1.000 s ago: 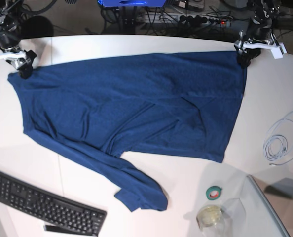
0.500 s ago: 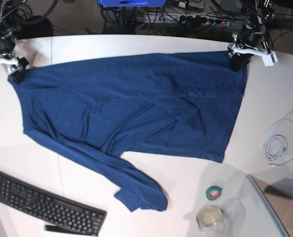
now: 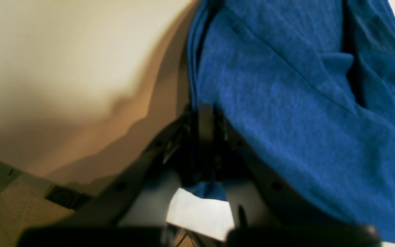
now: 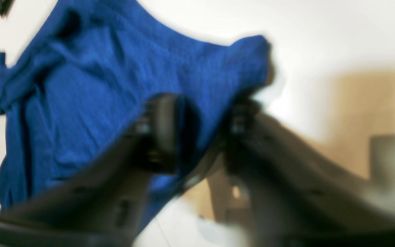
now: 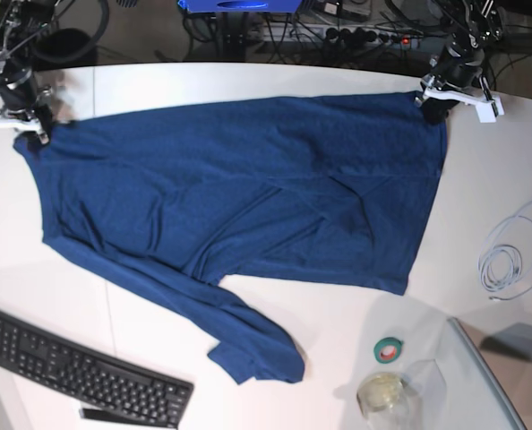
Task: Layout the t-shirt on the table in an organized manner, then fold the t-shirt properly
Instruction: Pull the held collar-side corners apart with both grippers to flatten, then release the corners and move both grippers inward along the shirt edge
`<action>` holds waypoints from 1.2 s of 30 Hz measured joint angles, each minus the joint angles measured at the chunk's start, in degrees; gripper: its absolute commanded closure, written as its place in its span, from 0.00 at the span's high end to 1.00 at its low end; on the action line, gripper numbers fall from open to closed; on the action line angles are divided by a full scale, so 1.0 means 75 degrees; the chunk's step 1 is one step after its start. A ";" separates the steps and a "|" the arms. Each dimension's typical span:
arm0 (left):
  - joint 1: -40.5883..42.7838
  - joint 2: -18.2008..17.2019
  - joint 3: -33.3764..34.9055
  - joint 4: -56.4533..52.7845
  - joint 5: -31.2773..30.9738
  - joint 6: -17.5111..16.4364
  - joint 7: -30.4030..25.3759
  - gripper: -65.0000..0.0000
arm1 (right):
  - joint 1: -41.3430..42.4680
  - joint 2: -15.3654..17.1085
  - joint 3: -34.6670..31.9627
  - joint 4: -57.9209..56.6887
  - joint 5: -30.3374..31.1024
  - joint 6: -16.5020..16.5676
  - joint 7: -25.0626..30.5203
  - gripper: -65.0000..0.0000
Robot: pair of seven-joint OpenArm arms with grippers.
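**Both grippers at the far corners of the t-shirt**

The navy t-shirt (image 5: 248,206) lies spread across the white table (image 5: 248,81), its long upper edge running between the two arms along the far side. One sleeve trails toward the near edge and ends in a bunched cuff beside the black keyboard (image 5: 78,369).

The left gripper (image 5: 434,106) sits at the shirt's far corner on the base view's right. In its wrist view the jaws are pressed together on a thin fold of blue fabric.

The right gripper (image 5: 35,133) sits at the opposite far corner. Its wrist view is blurred, but the two fingers (image 4: 159,130) stand either side of the fabric edge, with cloth between them; whether they pinch it I cannot tell.

Near the front right lie a roll of green tape (image 5: 390,349), a clear round container (image 5: 382,391) and a coil of white cable (image 5: 510,260).
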 measured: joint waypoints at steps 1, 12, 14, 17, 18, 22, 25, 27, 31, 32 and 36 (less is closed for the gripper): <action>0.0003 0.0003 0.0000 0.0000 0.0000 0.0000 0.0000 0.00 | -0.0020 -0.0015 0.0012 0.0000 0.0006 0.0000 -0.0003 0.03; 0.0090 0.0003 0.0306 0.0455 0.0058 0.0000 0.0099 0.00 | -0.1049 -0.0169 0.0047 0.1440 -0.0082 -0.0114 -0.0096 0.01; 0.0087 -0.0032 0.0350 0.0478 0.0041 -0.0003 0.0085 0.00 | -0.1134 -0.0291 0.0038 0.1434 -0.0087 -0.0108 -0.0160 0.01; 0.0137 -0.0160 0.0350 0.0481 0.0050 0.0000 0.0085 0.00 | -0.1256 -0.0358 0.0038 0.1422 -0.0085 -0.0111 -0.0187 0.01; 0.0187 -0.0181 0.0341 0.0510 0.0026 0.0003 0.0064 0.00 | -0.1314 -0.0353 0.0038 0.1428 -0.0085 -0.0111 -0.0152 0.01; 0.0344 -0.0291 0.0373 0.0466 0.0038 -0.0003 0.0117 0.00 | -0.1527 -0.0382 0.0041 0.1483 -0.0082 -0.0114 -0.0122 0.01; 0.0388 -0.0385 0.0373 0.0481 0.0047 0.0000 0.0085 0.00 | -0.1594 -0.0510 0.0038 0.1483 -0.0087 -0.0114 -0.0137 0.01; 0.0414 -0.0379 0.0370 0.0493 0.0029 0.0000 0.0087 0.00 | -0.1588 -0.0525 0.0038 0.1480 -0.0085 -0.0114 -0.0187 0.01; 0.0452 -0.0358 0.0361 0.0493 0.0032 0.0000 0.0090 0.00 | -0.1635 -0.0530 0.0242 0.1647 -0.0087 -0.0114 -0.0152 0.01; 0.0449 -0.0358 0.0364 0.0493 0.0029 0.0000 0.0090 0.00 | -0.1673 -0.0527 0.0265 0.1699 -0.0085 -0.0114 -0.0149 0.01; 0.0449 -0.0353 0.0364 0.0490 0.0029 0.0000 0.0087 0.00 | -0.1649 -0.0530 0.0289 0.1714 -0.0085 -0.0114 -0.0157 0.02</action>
